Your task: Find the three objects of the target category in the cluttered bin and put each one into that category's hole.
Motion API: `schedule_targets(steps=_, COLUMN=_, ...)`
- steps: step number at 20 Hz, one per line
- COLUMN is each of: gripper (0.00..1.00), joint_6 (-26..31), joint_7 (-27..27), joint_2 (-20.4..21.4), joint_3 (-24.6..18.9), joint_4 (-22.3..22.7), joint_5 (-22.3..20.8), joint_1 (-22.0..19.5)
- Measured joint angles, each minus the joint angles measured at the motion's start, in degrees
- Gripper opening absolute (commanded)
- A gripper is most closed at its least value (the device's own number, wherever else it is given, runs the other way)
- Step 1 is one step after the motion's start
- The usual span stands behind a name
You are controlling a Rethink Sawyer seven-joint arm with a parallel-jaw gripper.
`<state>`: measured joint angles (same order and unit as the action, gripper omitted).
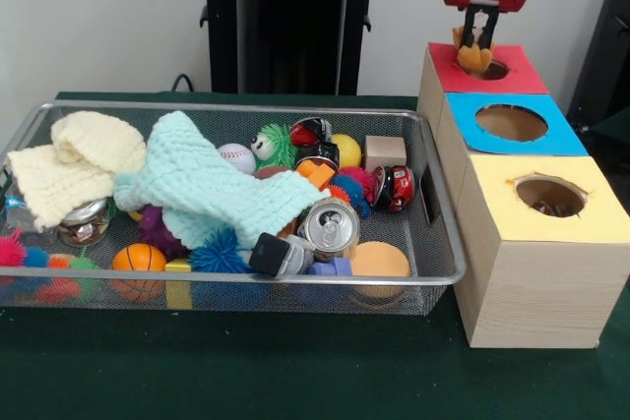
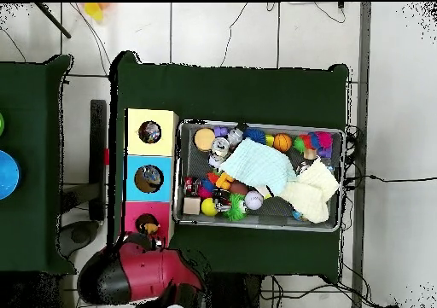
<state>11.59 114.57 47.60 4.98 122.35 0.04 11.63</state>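
My gripper (image 1: 478,44) hangs over the hole of the red-topped box (image 1: 514,74), the farthest of three boxes. It is shut on a small orange object (image 1: 475,58) that dangles just above the hole. In the overhead view the gripper (image 2: 151,229) sits over the same red box (image 2: 136,217). The wire mesh bin (image 1: 445,233) lies left of the boxes, full of clutter; it also shows in the overhead view (image 2: 256,124). No dotted white wrapper or light-blue packet shows; they are hidden or out of view.
A mint waffle cloth (image 1: 202,189) and a cream waffle cloth (image 1: 74,159) cover much of the bin. Around them lie balls, spiky toys, a drink can (image 1: 329,226) and a jar (image 1: 84,223). The blue-topped box (image 1: 556,140) and yellow-topped box (image 1: 596,209) stand nearer.
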Motion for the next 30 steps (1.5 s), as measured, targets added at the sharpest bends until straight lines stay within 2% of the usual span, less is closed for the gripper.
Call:
schedule_targets(steps=2, gripper=0.0, joint_6=-0.01, joint_7=0.0, joint_2=-0.48, joint_3=0.8, joint_4=-0.45, joint_5=0.73, joint_1=1.06)
schedule_targets(steps=3, gripper=1.0, joint_6=0.0, joint_7=0.0, joint_2=-0.79, joint_3=1.39, joint_4=-0.73, joint_5=1.31, joint_1=1.8)
schedule_targets(steps=15, gripper=1.0, joint_6=0.01, joint_7=0.0, joint_2=-2.04, joint_3=3.52, joint_4=-1.7, joint_5=3.58, joint_1=4.3)
schedule_targets(steps=24, gripper=1.0, joint_6=0.14, joint_7=0.0, joint_2=-1.93, joint_3=3.54, joint_4=-1.71, joint_5=4.8, joint_1=4.31)
schedule_targets(steps=30, gripper=1.0, joint_6=4.07, joint_7=0.0, joint_2=0.29, joint_3=3.53, joint_4=-1.9, joint_5=5.52, joint_1=4.28)
